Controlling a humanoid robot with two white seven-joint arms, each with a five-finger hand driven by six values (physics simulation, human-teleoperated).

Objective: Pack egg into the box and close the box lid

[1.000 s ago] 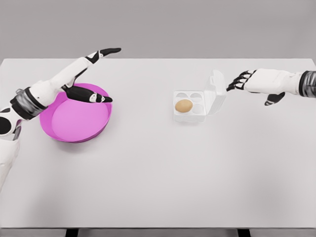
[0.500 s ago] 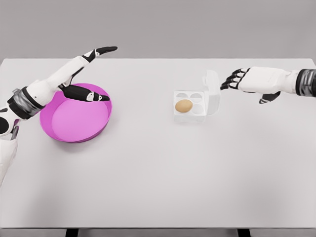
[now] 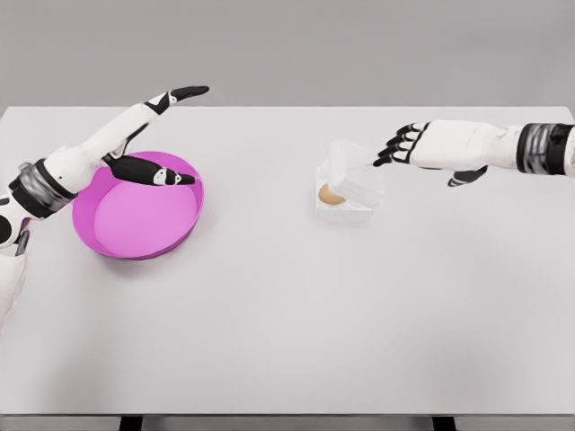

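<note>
A clear plastic egg box [image 3: 346, 208] sits right of the table's middle, with a brown egg [image 3: 330, 195] in its left cell. Its clear lid [image 3: 357, 172] is tipped over the tray, partly down and covering part of the egg. My right hand [image 3: 395, 147] reaches in from the right, its curled black fingertips [image 3: 384, 156] at the lid's upper right edge, holding nothing. My left hand [image 3: 166, 135] hovers over the pink bowl [image 3: 137, 208] at the left, fingers spread and empty.
The pink bowl is shallow and holds nothing. The white table [image 3: 287, 314] stretches wide in front of the box, with its far edge just behind both hands.
My right hand has moved left, and the lid has swung from standing open on the right to leaning down over the egg. The left arm has barely shifted.
</note>
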